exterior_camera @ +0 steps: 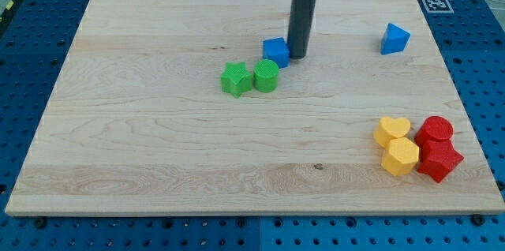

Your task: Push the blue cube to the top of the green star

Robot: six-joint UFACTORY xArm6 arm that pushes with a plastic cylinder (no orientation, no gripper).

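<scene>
Blue cube (pixel 275 50): on the wood board (pixel 158 140), upper-centre of view, w/ my tip (pixel 298 56) right against its right side, touching or as good as. Cube sits slightly turned, one corner toward the view's bottom; no long axis to speak of, sides approx. equal.

Tool: our rod is plain, no jaws to spread or press together; nothing pinched. It stands upright, its shaft rising out of the view's top.

Green star (pixel 236 79): below-left of cube, near but apart. Points radiate all round; no clear heading we can tell.

Green cylinder (pixel 266 76): just right of star, touching or nearly so, directly below cube. It stands upright, close under the cube's lower edge, and occupies the ground between cube and the star's right side. Spot above the star holds no block.

Blue triangle-ish block (pixel 394 39): upper right, well apart from all of the above.

Lower-right cluster, well apart: yellow heart (pixel 391 130), yellow hexagon (pixel 401 156), red cylinder (pixel 435 130), red star-ish block (pixel 439 160), packed touching one another.

Marker tag (pixel 435 2): the board's top right corner.
</scene>
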